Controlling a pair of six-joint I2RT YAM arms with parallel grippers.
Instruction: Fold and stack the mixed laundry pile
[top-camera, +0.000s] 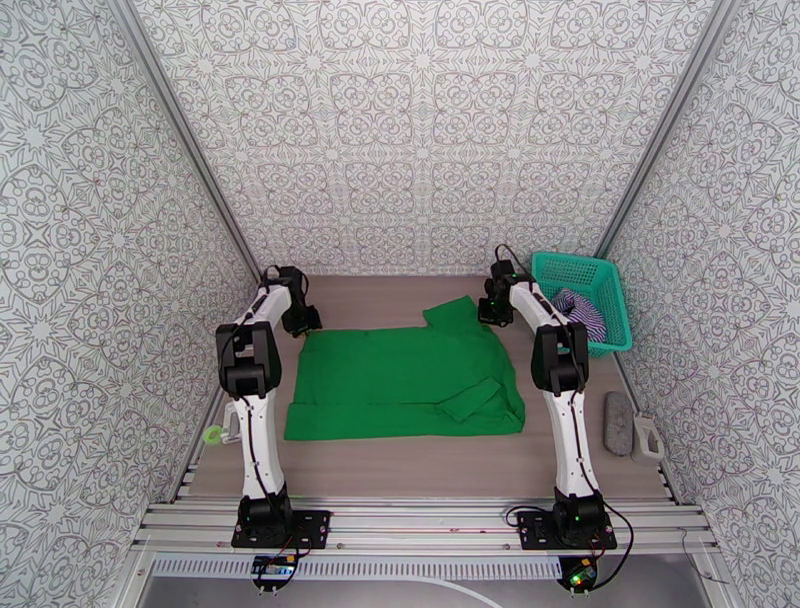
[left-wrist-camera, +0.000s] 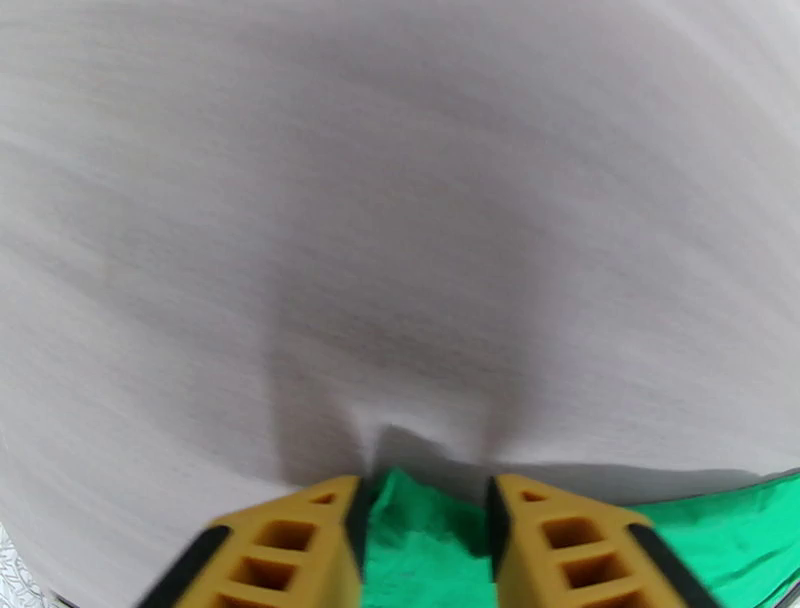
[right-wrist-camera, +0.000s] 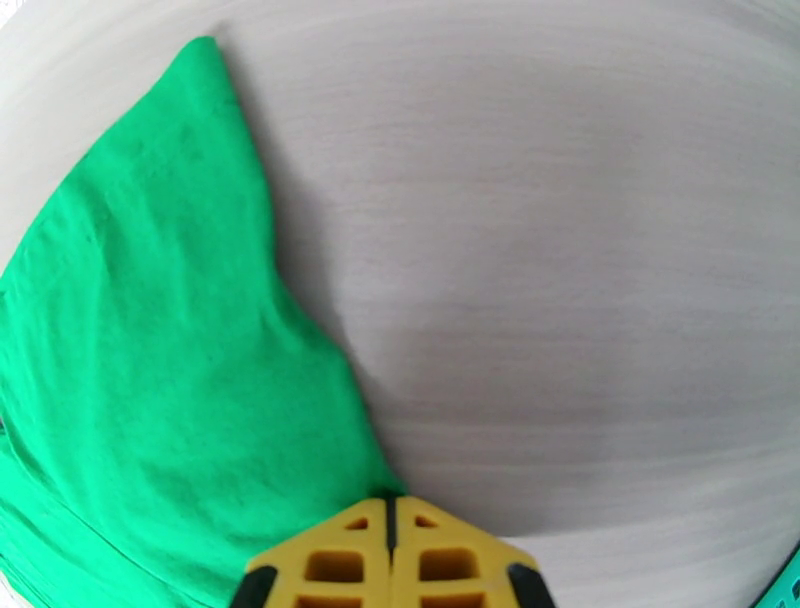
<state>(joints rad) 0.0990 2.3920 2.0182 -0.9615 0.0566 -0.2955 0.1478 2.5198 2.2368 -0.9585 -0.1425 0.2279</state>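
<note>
Yellow fingers (left-wrist-camera: 290, 545) of the left gripper (left-wrist-camera: 425, 487) stand a little apart with a peak of the green T-shirt (top-camera: 400, 380) bunched between them; whether they truly pinch it I cannot tell. Over on the other side, the right gripper (right-wrist-camera: 390, 500) is pressed tight together, its tips right at the shirt's edge. That shirt lies spread on the table (top-camera: 400, 465), one sleeve folded in over its near right corner. Off to the right, the striped top (top-camera: 580, 310) sits crumpled in the teal basket (top-camera: 570, 258).
</note>
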